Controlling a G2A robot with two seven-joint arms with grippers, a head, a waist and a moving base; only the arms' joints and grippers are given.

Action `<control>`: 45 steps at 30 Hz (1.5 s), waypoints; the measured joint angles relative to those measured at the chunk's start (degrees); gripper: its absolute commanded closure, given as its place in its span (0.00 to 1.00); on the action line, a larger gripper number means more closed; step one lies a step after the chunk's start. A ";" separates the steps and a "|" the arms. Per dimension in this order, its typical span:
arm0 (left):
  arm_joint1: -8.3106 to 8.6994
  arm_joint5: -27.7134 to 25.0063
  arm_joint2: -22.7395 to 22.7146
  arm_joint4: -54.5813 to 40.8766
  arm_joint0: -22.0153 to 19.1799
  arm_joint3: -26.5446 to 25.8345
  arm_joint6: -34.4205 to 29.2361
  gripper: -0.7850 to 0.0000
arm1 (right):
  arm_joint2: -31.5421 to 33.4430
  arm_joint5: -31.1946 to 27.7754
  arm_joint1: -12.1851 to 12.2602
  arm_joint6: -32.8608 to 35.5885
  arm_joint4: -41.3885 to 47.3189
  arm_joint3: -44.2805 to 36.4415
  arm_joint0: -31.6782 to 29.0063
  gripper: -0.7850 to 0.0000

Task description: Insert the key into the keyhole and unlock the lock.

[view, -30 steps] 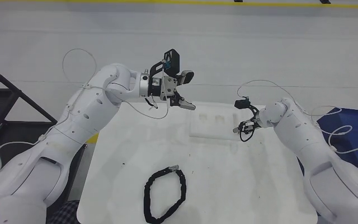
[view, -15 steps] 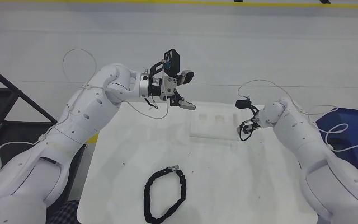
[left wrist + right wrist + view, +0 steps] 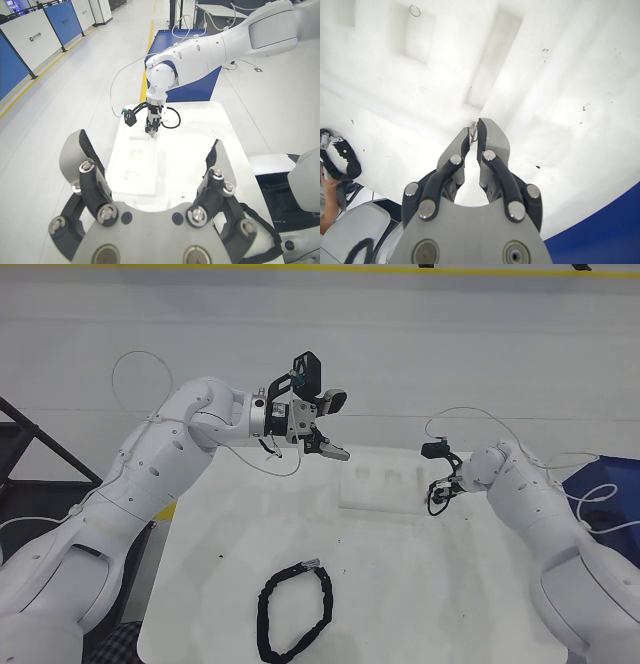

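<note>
Right gripper (image 3: 474, 132) pinching small silver metal key (image 3: 472, 130) over white foam tray (image 3: 382, 82) edge, likely readying insertion. Left gripper (image 3: 150, 150) hanging spread wide. Black fabric-sleeved chain lock (image 3: 293, 609) lying well apart, near white table (image 3: 450, 594) front.

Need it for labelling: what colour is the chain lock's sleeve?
Black sleeve, best in top view.

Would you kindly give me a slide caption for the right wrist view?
Right gripper pinching the key at the white foam tray, chain lock lying farther off.
</note>
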 measured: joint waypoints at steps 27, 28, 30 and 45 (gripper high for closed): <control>0.00 0.00 0.00 0.00 0.00 0.00 0.00 0.00 | 0.00 2.37 0.37 -1.04 -8.43 -3.64 4.37 1.00; 0.00 0.00 0.00 0.00 0.00 0.00 0.00 0.00 | 0.53 1.77 0.55 -0.70 -7.70 -4.37 4.56 1.00; 0.00 0.00 0.00 0.00 0.00 0.00 0.00 0.00 | 1.50 0.51 0.94 0.01 -6.33 -5.68 4.87 1.00; 0.00 0.00 0.00 0.00 0.00 0.00 0.00 0.00 | 14.78 -3.40 9.58 9.57 4.36 -30.64 -3.20 1.00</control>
